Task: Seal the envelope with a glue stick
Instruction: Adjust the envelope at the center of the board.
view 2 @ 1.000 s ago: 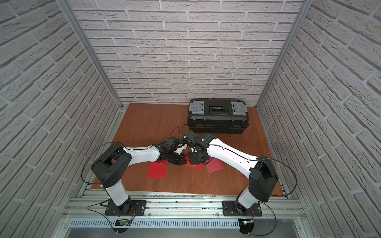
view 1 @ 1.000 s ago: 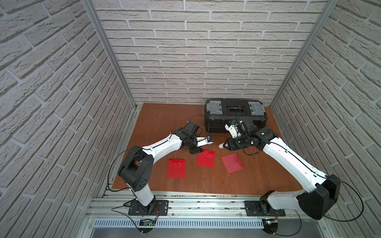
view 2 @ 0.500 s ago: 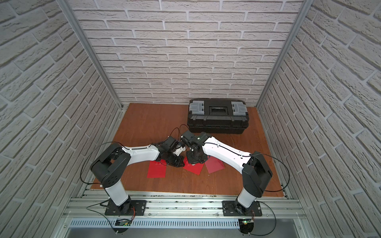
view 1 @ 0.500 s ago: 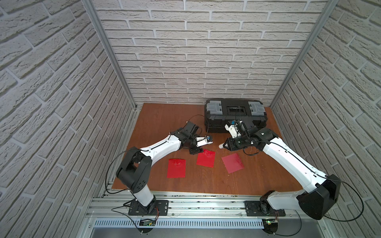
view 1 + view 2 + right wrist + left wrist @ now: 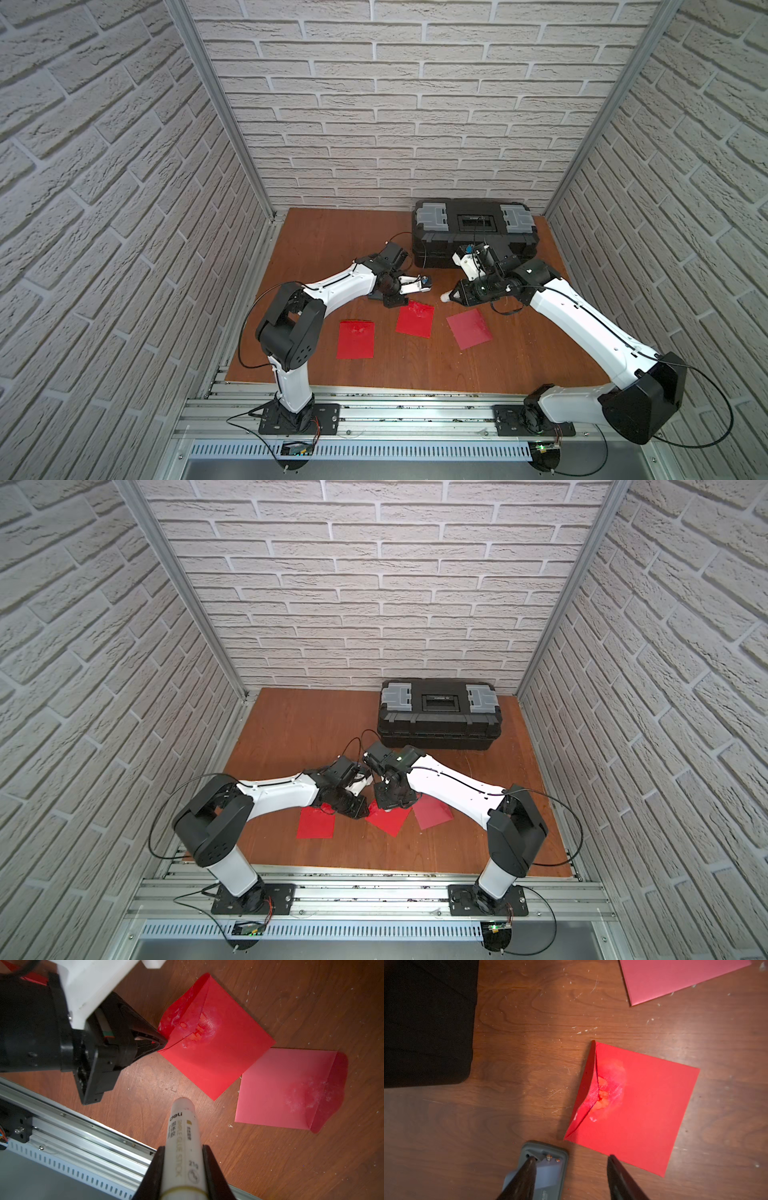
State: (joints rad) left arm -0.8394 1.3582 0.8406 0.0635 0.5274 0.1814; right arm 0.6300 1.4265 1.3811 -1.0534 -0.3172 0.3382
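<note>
Glue stick (image 5: 182,1126) held just short of the middle envelope (image 5: 214,1051)
The right tool (image 5: 182,1147) clamps its barrel, tip aimed at the envelope on the bench (image 5: 291,1001). The left tool (image 5: 162,1042) is narrowed at the flap (image 5: 182,1012) corner; whether it pinches paper I cannot tell. Best to hold the flap up, then rub glue lightly underneath.

Here's the count. Three square red paper envelopes: left envelope (image 5: 355,338), middle envelope (image 5: 414,319), paler right envelope (image 5: 469,329). One black plastic toolbox (image 5: 473,232). One white plastic glue stick (image 5: 184,1142). One grey-blue hole punch (image 5: 550,1172), clearly visible in the left wrist view only. And two white-and-black robot arms: left arm (image 5: 345,286), right arm (image 5: 582,318).
</note>
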